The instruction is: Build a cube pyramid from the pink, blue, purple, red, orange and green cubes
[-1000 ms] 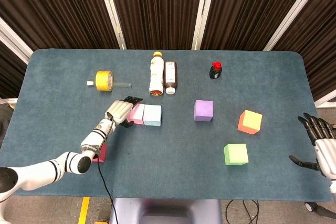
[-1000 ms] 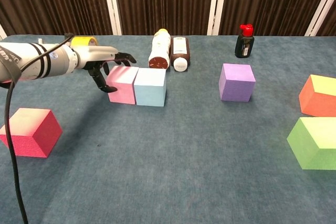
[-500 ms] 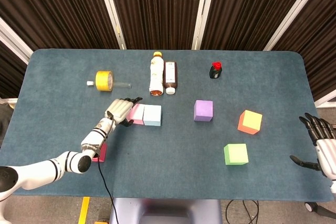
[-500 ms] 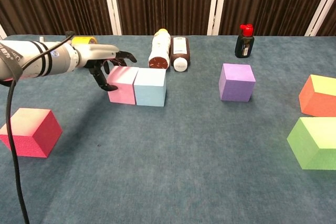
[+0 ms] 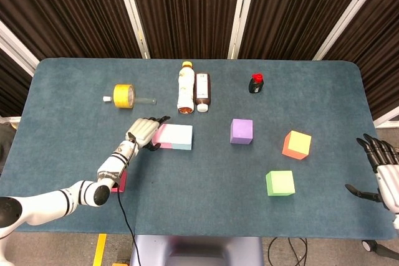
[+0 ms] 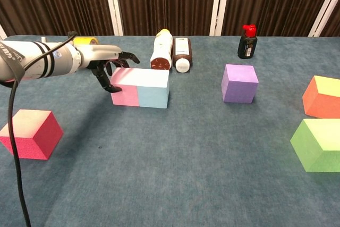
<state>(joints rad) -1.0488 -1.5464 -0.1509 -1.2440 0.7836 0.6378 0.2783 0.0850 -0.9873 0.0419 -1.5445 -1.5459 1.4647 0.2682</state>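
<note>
Cubes first, placed against the pink cube [image 6: 125,88], your landmark: your left hand [image 6: 109,63] sits at that cube's outer left face, fingers spread and curled loosely around its upper edge, gripping nothing; whether the fingertips actually touch the face you cannot tell from either view. The blue cube [image 6: 154,90] stands flush against the pink cube's right side, the two reading as one block. The purple cube [image 6: 239,83] lies well to the right of the pink cube, apart from it. Farther right again are the orange cube [image 6: 322,97] and, nearer you, the green cube [image 6: 319,145]. The red cube [image 6: 30,134] lies nearer you and to the left of the pink cube, under your left forearm in the head view. Just behind the pink cube lie two bottles [image 6: 171,51] on their sides. Your right hand [image 5: 381,172] hangs far to the right of the pink cube, over the table's [image 5: 206,197] edge, fingers apart and holding nothing.
</note>
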